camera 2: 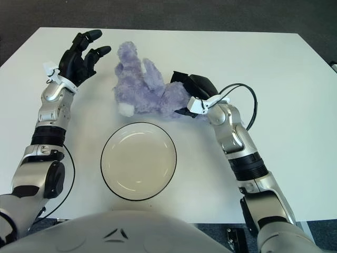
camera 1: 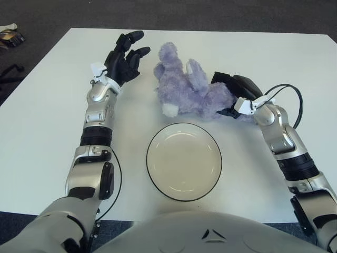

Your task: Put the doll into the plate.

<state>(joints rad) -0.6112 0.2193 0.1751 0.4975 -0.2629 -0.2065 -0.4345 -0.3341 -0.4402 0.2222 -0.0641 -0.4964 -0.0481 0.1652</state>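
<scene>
Here, in the left eye view, the purple doll point(camera 1: 189, 90) lies on the white table point(camera 1: 42, 126), just beyond the far rim of the plate point(camera 1: 184, 161) and not yet inside it. The right hand point(camera 1: 234, 92) is pressed against the doll's right end, its dark fingers wrapped into the plush, so it appears to be gripping the toy there. The left hand point(camera 1: 125, 59) shows to the left of the doll, near but apart from it, fingers spread and holding nothing. The plate sits near the robot, in the middle, and holds nothing.

In the right eye view the same layout reads a little more plainly. The doll point(camera 2: 147, 89) rests on its side with a white paw or muzzle patch pointing toward the plate point(camera 2: 138, 161), close to its far rim but outside it. The right hand point(camera 2: 194, 94) clasps the doll from the right, the forearm running back toward the near right. The left hand point(camera 2: 80, 57) is open at the far left.

As a judgement, the grasp seems made, while the carry toward the plate and the release are left to do.
</scene>
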